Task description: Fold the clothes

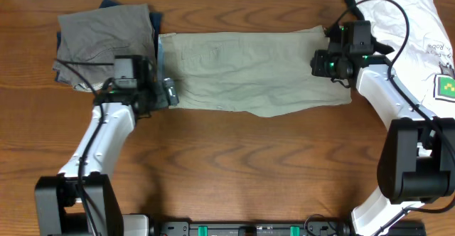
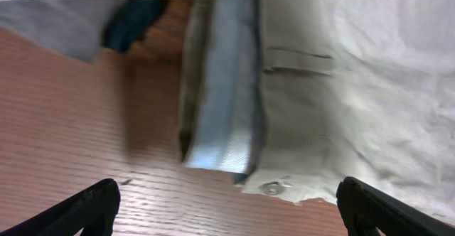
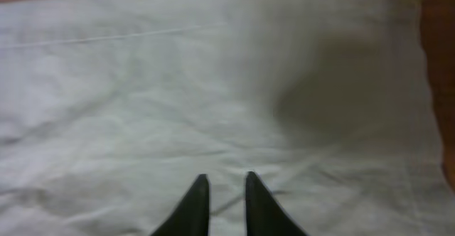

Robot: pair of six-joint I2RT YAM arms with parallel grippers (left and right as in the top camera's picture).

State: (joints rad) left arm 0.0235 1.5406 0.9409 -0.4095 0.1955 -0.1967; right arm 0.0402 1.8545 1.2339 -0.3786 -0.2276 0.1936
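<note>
The right gripper's [image 3: 226,193] two black fingertips [image 3: 200,197] are drawn almost together above the khaki-green shorts [image 3: 178,101], with only a thin strip of the cloth showing between them; fine creases in the fabric run toward the tips, but the fingers are not clamped on the shorts. Overhead, this gripper [image 1: 318,63] hovers over the right end of the shorts [image 1: 249,72], near their upper corner, its arm reaching in from the right side of the table [image 1: 234,165].

The left gripper's [image 2: 227,211] fingers [image 2: 92,207] are spread wide and grasp nothing. They hover above bare wood, just short of the shorts' waistband corner, where a small button [image 2: 270,188] shows on the pale cloth. Beside it the waistband [image 2: 227,115] is turned over, showing a bluish-grey inner face. Overhead, this gripper [image 1: 162,92] stands at the left end of the shorts, at their lower corner.

The shorts lie flat and lengthwise across the middle of the table, stretched between the two grippers, waistband to the left.

Just beyond the left end lies a grey garment [image 1: 106,33], loosely folded, with a navy piece [image 1: 114,3] peeking out from under its far edge. A white T-shirt [image 1: 405,15] lies crumpled at the table's far right corner, behind the right arm, with its small green print [image 1: 448,87] at the right edge of the view
</note>
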